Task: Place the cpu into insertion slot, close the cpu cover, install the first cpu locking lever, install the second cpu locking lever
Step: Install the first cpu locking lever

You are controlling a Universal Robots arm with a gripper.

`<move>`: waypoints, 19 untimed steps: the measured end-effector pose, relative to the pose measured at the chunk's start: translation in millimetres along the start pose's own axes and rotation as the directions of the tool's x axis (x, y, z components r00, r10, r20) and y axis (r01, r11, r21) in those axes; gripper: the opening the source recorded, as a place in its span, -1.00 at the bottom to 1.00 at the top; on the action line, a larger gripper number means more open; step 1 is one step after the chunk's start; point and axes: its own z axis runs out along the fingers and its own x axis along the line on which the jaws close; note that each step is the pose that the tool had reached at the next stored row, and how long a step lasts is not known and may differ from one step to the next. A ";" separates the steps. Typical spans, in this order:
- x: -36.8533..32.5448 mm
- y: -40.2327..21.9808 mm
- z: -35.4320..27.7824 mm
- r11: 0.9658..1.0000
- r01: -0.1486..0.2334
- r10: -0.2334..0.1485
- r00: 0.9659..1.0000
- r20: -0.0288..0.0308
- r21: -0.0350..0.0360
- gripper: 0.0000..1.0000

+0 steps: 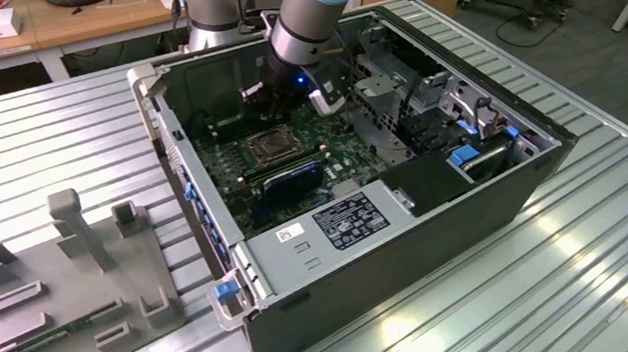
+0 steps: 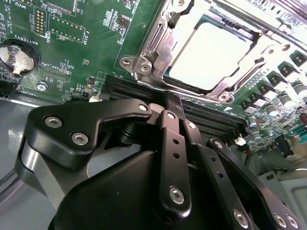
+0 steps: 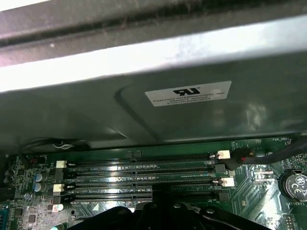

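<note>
- Silver-topped cpu (image 2: 211,55) was seen seated in the insertion slot (image 1: 273,148), framed by the lowered cpu cover (image 2: 189,85).
- Gripper (image 2: 171,103) was found clenched on nothing, poised over the memory slots (image 2: 136,90) just beside the socket.
- Locking lever (image 2: 252,67) work was judged the step in hand; the lever was judged best pressed near its free end and guided under its hook, with the cover undisturbed.
- Printed white label (image 3: 188,94) and lettering beside the coin battery (image 2: 17,57) were noted; nothing was transcribed.
</note>
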 end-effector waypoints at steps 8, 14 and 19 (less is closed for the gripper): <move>0.6 0.9 -3.1 1.000 0.000 0.000 1.000 0.000 0.000 -0.79; 2.2 3.2 -10.8 1.000 0.000 0.000 1.000 0.000 0.000 -0.79; 3.7 5.4 -18.1 1.000 0.000 0.000 1.000 0.000 0.000 -0.79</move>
